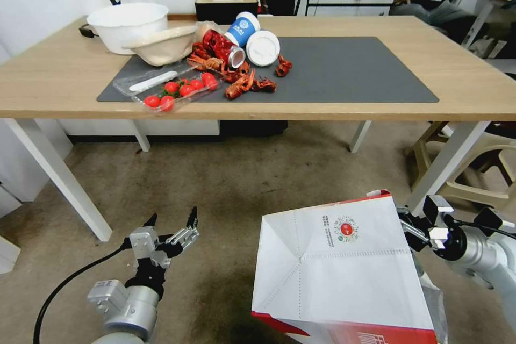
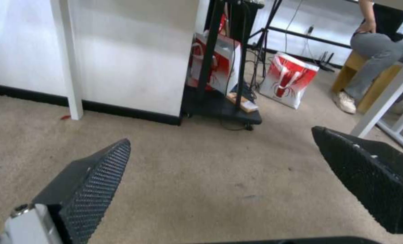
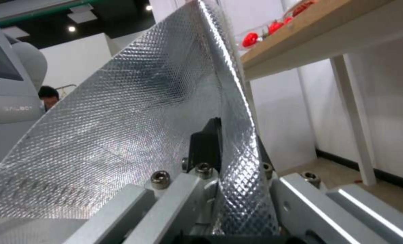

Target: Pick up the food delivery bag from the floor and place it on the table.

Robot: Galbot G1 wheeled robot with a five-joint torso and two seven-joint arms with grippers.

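- The food delivery bag (image 1: pixel 344 269) hangs tipped over in front of the surface, below its near edge, with its white folded bottom panel and small round red logo (image 1: pixel 345 228) turned toward the head camera and a red panel along its lower edge.
- It sits toward the right side of the head view, over the floor (image 1: pixel 226 193); whether any part of it touches the floor cannot be told.
- The right gripper (image 1: pixel 416 231) is at the bag's upper right corner, its jaws pinching the bag's wall.
- In the right wrist view the silver foil lining (image 3: pixel 133 115) runs between the dark fingers (image 3: pixel 206 144) of the right gripper (image 3: pixel 228 149), which are pressed onto the foil sheet.
- The left gripper (image 1: pixel 171 221) is low over the floor, well apart from the bag on its left side, jaws spread and holding nothing.
- The left wrist view shows its two black textured pads (image 2: pixel 93 183) wide apart above the bare carpet-like floor (image 2: pixel 201 169).
- The surface (image 1: pixel 462 70), light wood on white legs, carries a dark grey mat (image 1: pixel 349 70).
- Toward the mat's left end lie red crayfish (image 1: pixel 242 78), a clear tray of cherry tomatoes (image 1: pixel 180 88), a tipped blue paper cup (image 1: pixel 242 29), a white lid (image 1: pixel 263 48), and two pale bowls (image 1: pixel 129 24) at the far left corner.
- The mat's right half is bare.
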